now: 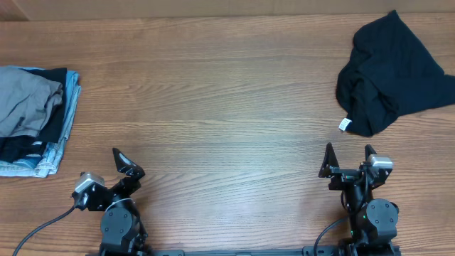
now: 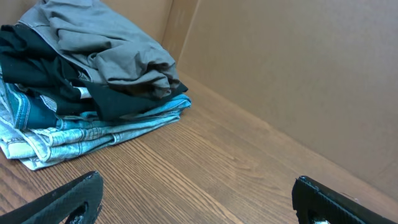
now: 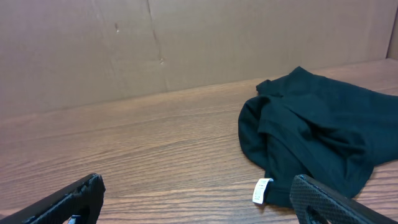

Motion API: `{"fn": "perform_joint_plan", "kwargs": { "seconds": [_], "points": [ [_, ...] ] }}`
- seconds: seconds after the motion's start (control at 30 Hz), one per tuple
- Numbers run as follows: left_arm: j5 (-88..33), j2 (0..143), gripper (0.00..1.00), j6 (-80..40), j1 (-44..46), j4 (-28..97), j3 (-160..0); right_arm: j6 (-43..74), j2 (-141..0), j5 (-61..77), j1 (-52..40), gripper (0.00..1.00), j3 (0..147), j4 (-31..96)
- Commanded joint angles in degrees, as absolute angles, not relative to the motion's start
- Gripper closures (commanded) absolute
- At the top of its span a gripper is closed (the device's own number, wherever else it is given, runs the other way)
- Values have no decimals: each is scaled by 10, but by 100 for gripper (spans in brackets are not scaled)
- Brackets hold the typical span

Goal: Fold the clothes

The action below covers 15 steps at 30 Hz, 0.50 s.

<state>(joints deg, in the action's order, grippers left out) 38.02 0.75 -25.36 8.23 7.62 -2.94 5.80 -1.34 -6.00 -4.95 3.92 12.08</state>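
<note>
A crumpled black garment [image 1: 387, 75] lies unfolded at the table's back right, its white tag [image 1: 345, 124] at the near edge. It also shows in the right wrist view [image 3: 317, 137]. A stack of folded clothes [image 1: 32, 117], grey on top over dark and light blue pieces, sits at the left edge; it also shows in the left wrist view [image 2: 87, 81]. My left gripper [image 1: 128, 165] is open and empty near the front edge, right of the stack. My right gripper [image 1: 350, 158] is open and empty, just in front of the black garment.
The wooden table [image 1: 220, 107] spans the view. A brown cardboard wall [image 3: 186, 43] runs along the table's far side.
</note>
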Motion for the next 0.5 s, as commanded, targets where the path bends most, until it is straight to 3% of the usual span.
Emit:
{"fn": "perform_joint_plan", "kwargs": {
  "seconds": [0.0,0.47],
  "points": [
    [392,2,0,-254,83,66,-23,60,-13,-64,-48,0,36,118],
    [390,2,0,-253,83,66,-20,60,-13,-64,-48,0,36,117]
  ]
}}
